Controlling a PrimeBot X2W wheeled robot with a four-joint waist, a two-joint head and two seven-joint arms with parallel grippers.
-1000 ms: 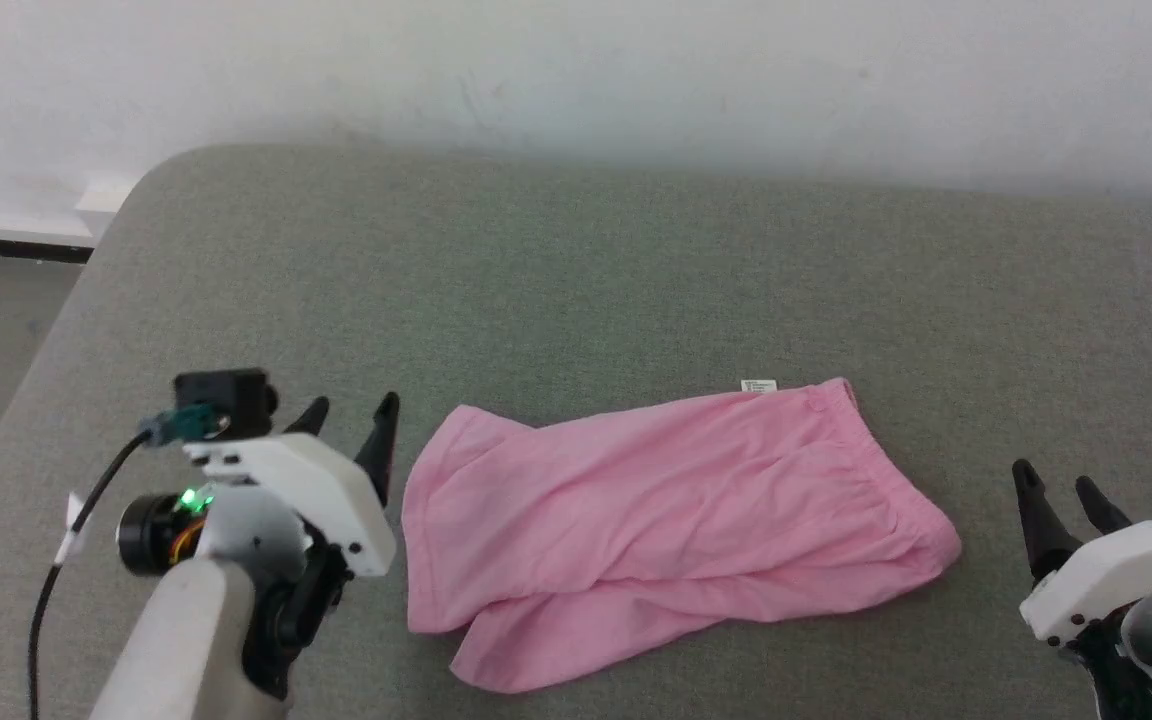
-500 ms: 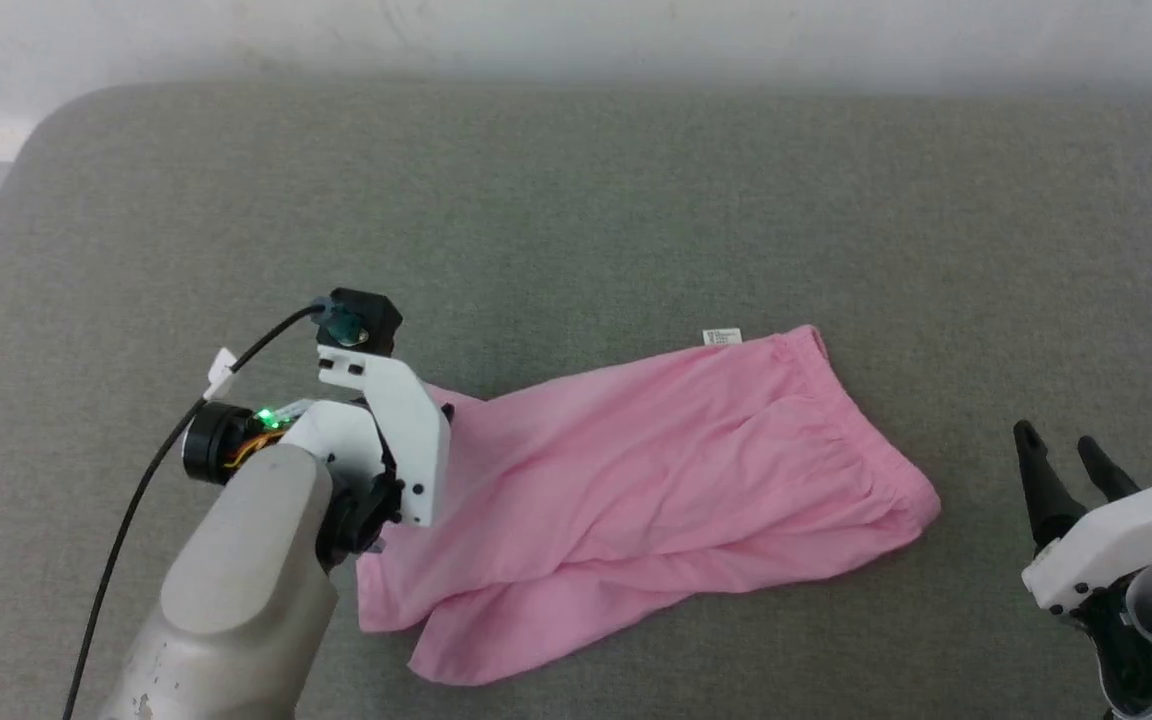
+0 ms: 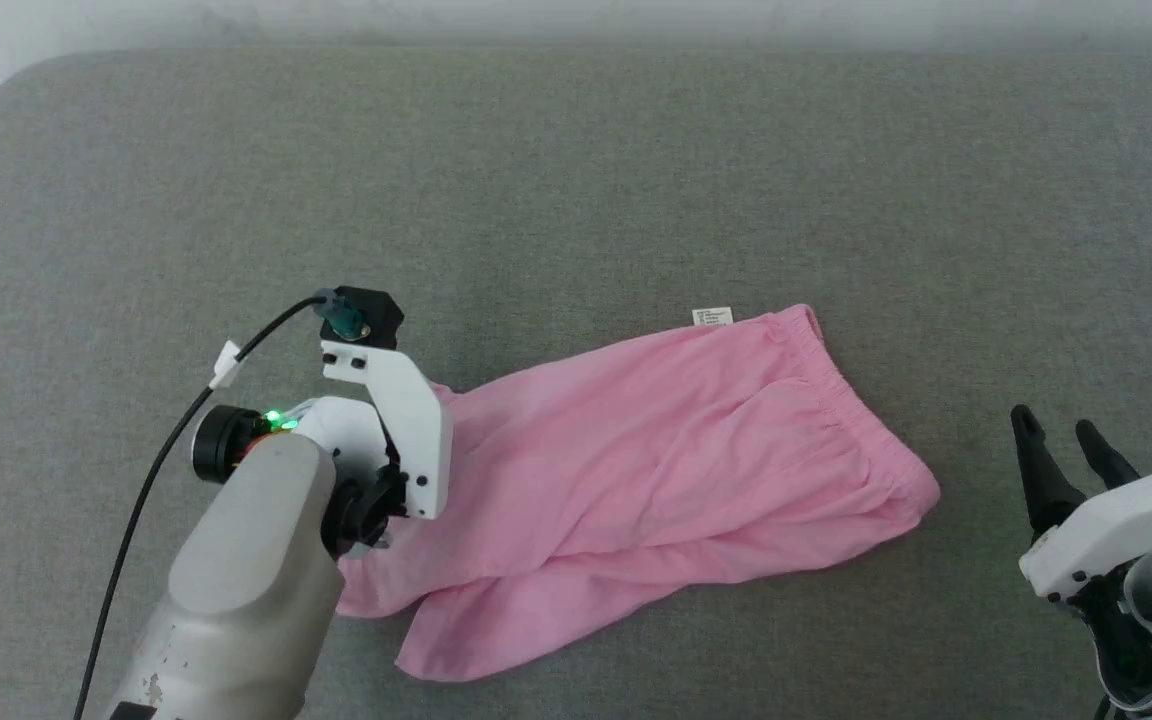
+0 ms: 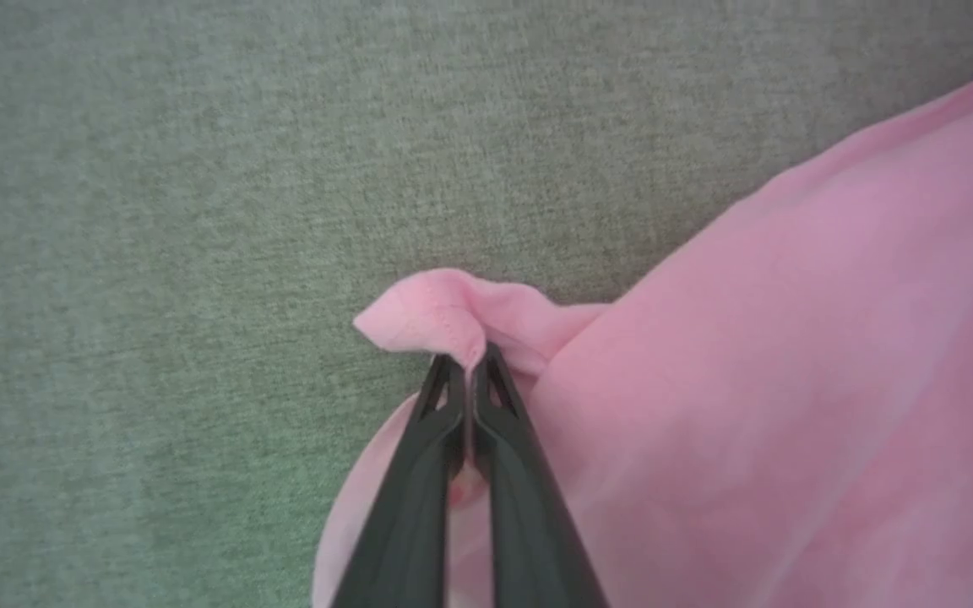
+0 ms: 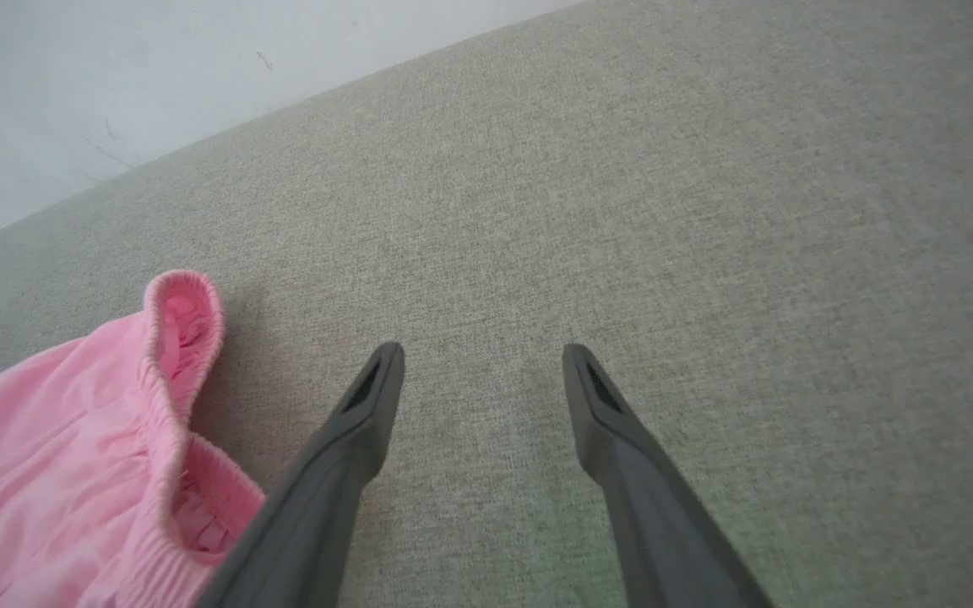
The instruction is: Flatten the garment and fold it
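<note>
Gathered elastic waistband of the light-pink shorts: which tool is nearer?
Right. The right tool hangs open beside the waistband, apart; the left tool pinches a leg hem at the opposite end.

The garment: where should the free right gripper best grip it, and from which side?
Take the gathered waistband at its corner nearest the open right gripper, coming in from the robot's right. There the band curls up off the surface as a thick ridge, easy to pinch. The left gripper holds the opposite hem.
</note>
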